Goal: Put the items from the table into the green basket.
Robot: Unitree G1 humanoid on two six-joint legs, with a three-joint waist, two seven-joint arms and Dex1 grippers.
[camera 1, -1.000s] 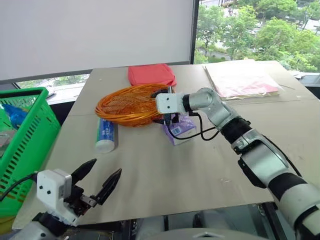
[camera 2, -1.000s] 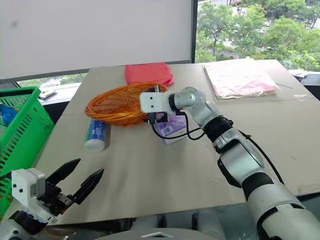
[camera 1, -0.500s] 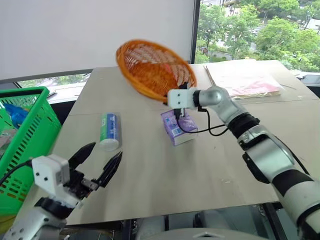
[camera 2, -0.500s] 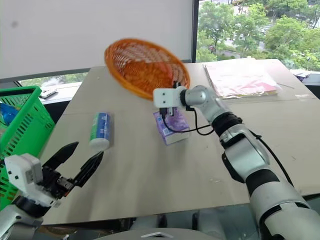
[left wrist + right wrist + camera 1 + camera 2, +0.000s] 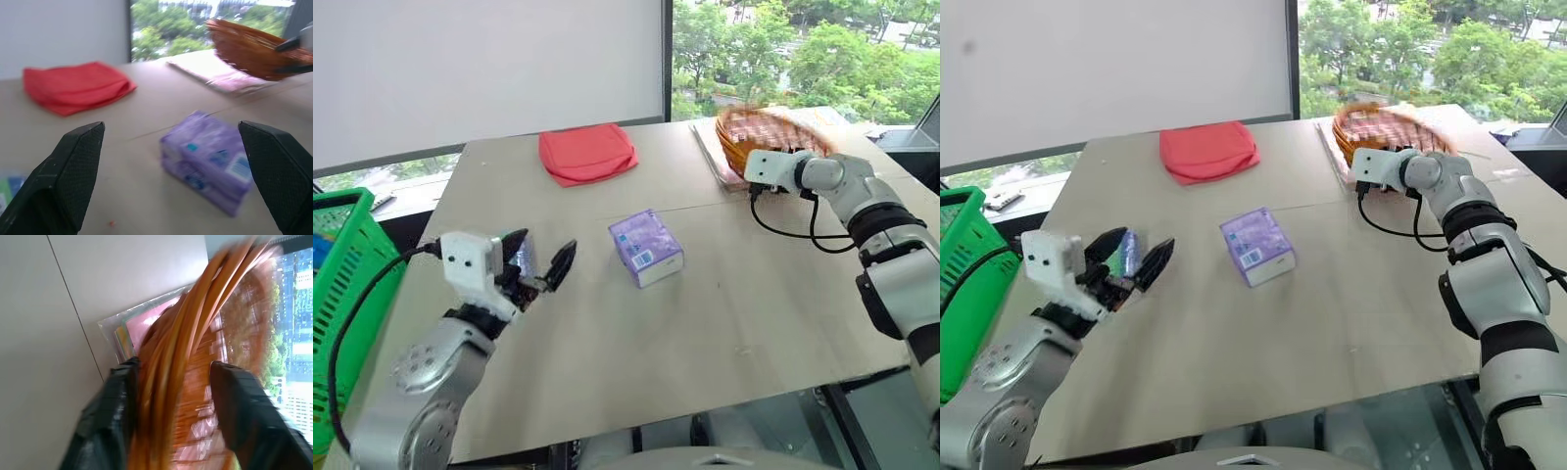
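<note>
The left gripper (image 5: 540, 268)'s fingers are spread wide, empty. The right gripper (image 5: 171, 396)'s fingers straddle the round orange wicker basket (image 5: 767, 133)'s rim. The soft purple rectangular tissue pack (image 5: 646, 247) lies flat mid-surface, long axis running away from the robot, angled slightly left.

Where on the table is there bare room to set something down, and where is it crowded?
The near half of the table, in front of the tissue pack, is bare, as is the strip between the pack and the red cloth. It is crowded at the far right: the right gripper holds the orange basket over the pink sheets.
</note>
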